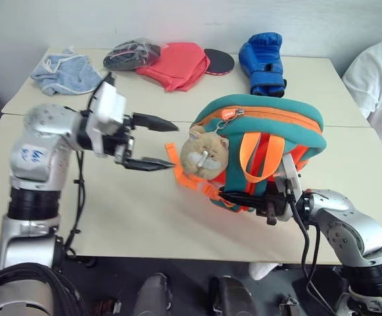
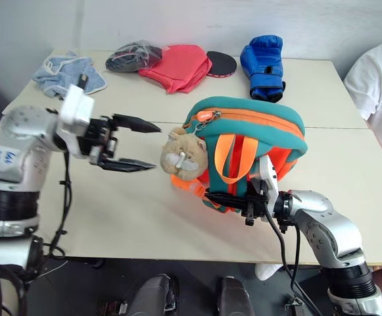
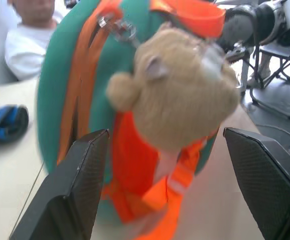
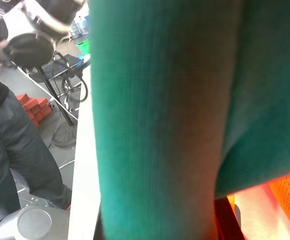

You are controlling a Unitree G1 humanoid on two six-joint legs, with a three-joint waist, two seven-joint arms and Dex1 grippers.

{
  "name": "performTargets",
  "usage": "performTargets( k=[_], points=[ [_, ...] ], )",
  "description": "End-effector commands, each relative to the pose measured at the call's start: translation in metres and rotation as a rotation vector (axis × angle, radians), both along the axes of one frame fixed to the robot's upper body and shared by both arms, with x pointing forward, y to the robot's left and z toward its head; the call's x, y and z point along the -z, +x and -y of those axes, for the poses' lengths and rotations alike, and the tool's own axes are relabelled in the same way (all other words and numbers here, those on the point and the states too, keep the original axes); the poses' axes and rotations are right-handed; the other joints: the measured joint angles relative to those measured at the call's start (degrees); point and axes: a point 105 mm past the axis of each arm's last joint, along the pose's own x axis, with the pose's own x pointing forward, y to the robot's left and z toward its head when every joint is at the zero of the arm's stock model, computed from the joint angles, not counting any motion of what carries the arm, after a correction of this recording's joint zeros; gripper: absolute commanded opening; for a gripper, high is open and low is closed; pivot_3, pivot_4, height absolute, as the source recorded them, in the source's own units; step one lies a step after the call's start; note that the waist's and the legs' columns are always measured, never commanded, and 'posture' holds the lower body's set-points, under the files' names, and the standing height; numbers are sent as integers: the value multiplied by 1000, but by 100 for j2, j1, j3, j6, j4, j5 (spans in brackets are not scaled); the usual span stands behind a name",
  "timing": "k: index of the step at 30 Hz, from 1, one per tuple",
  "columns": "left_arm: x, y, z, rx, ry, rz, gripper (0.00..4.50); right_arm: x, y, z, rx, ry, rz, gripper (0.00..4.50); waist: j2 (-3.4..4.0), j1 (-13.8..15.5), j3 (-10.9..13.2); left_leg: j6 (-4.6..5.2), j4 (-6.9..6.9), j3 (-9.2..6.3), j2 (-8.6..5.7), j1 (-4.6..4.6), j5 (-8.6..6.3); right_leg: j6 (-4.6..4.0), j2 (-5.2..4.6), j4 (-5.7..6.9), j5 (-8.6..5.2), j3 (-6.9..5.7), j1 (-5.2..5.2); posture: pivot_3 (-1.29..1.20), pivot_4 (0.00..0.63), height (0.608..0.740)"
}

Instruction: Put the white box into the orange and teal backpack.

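**Soft backpack propped up, box not to be seen**

Nearest you is the table edge, then the two arms. Starting on the left, your left gripper hovers level above the table with its fingers spread wide and nothing between them, pointing at the tan plush toy that hangs off the pack. It is near the toy but not touching it.

In the middle stands the orange and teal backpack, propped on edge with its zipper along the top. It looks soft and floppy: fabric walls, loose orange webbing, nothing stiff to hold its shape. Expect it to sag or tip once it is let go. I would take it by the teal rim beside the zipper or a strap, not by the toy.

On the right, your right gripper has its fingers closed low on the pack, seemingly pinching a strap or the bottom edge.

I cannot see the white box. It may already be inside, but I can't confirm that.
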Motion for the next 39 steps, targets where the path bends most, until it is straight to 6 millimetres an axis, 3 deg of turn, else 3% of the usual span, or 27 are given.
performTargets(
  k=[1, 4, 11, 16, 18, 22, 26, 29, 32, 35, 39],
  points=[
    [-9, -9, 18, -21, -105, 52, 3844, -6, -1, -2, -22, 6, 28, 0, 0, 1, 0, 0, 0, -1, 1, -2, 0, 0, 1, 1, 0, -1, 0, 0, 150, 740],
    [14, -9, 35, -39, -82, 95, 3458, -8, 0, -4, -28, 4, 32, 0, 1, 3, -1, -1, 1, 0, 0, 1, 0, 0, 2, 3, 0, -1, -1, 0, 150, 740],
    [5, -5, 28, -72, -173, 65, 1583, -11, 1, -5, -16, 8, 43, 0, 2, 7, -1, 0, 1, 6, -1, 6, 0, 0, 3, 4, 0, -9, 0, 0, 150, 740],
    [-17, 8, -9, -140, -194, -28, 443, -13, 1, -2, 6, 6, 40, 0, 2, 0, -1, -1, 0, 5, 2, 6, 1, 0, 3, 5, 0, -9, -1, 0, 150, 740],
    [-21, 16, -23, -189, -175, -35, 352, -13, 1, -1, 14, 7, 37, 0, 2, -12, -1, -2, -3, 8, 2, 10, 1, 0, 4, 8, 0, -14, -2, 0, 150, 740],
    [-38, 62, -73, -475, -282, -85, 352, -14, 1, 4, 46, 12, 39, 0, 2, -1, -1, -4, -5, 16, 1, 18, 2, 0, 20, 14, 0, -28, -4, 0, 150, 740],
    [-10, 91, -99, -677, -247, -211, 352, -14, 0, 6, 66, 25, 40, 0, 2, -2, -1, -1, -6, 22, -5, 22, 1, 0, 23, 20, 0, -26, -4, 0, 150, 740],
    [29, 91, -95, -683, -189, -386, 352, -13, -1, 7, 81, 34, 41, 0, 2, -12, -1, 0, -7, 23, -3, 22, 0, 0, 22, 21, 0, -25, -6, 0, 150, 740],
    [61, 92, -95, -736, -98, -434, 352, -13, -2, 8, 94, 43, 44, 0, 2, -13, -2, -1, -9, 27, -1, 25, 0, 0, 22, 23, 0, -20, -6, 0, 150, 740],
    [81, 97, -81, -750, -126, -499, 352, -17, -1, 10, 119, 78, 49, 0, 2, -3, -2, -3, -8, 28, 2, 32, 1, 0, 17, 25, 0, -14, -3, 0, 150, 740],
    [121, 80, -59, -681, 88, -465, 352, -24, -1, 10, 149, 157, 54, 0, 1, 0, -2, -3, -11, 31, -4, 40, 0, 0, 0, 29, 0, -10, 2, 0, 150, 740]
  ],
)
